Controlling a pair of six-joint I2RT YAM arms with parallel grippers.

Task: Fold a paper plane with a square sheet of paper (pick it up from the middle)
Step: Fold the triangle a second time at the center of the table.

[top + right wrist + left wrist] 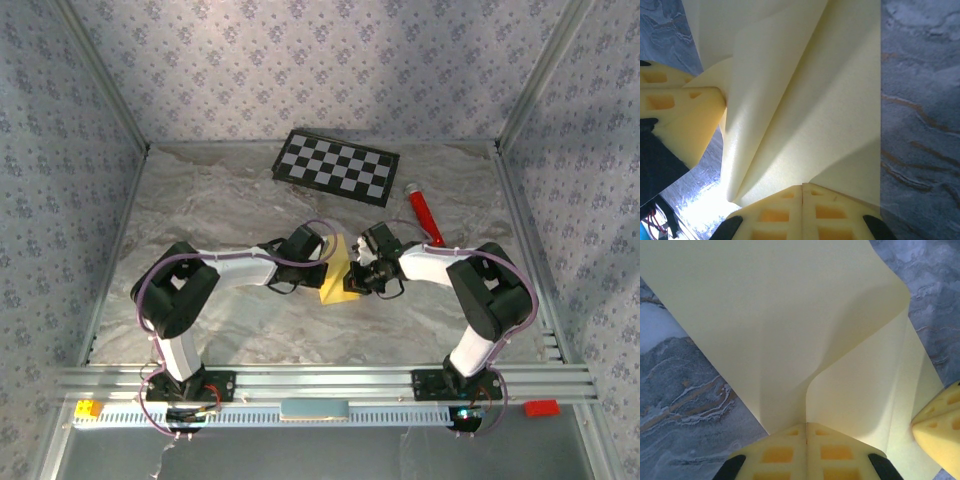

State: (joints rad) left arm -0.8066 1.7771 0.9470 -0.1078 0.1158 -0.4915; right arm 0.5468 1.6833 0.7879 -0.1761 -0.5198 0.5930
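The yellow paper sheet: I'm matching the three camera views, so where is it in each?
Top external: paper in the middle of the marbled table.
Left wrist: upper and centre, pinched by the left gripper below.
Right wrist: left and centre, pinched by the right gripper below.
Shared landmark: the marbled table.

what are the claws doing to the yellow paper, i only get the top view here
observer: the left claw is shut on an edge of the sheet of paper, jaws pressed together.
operator: and the right one
observer: the right claw is shut on the sheet as well, jaws together.
operator: is the sheet flat or folded yet
observer: folded; the right wrist view shows overlapping layers, with a long crease running away from that claw.
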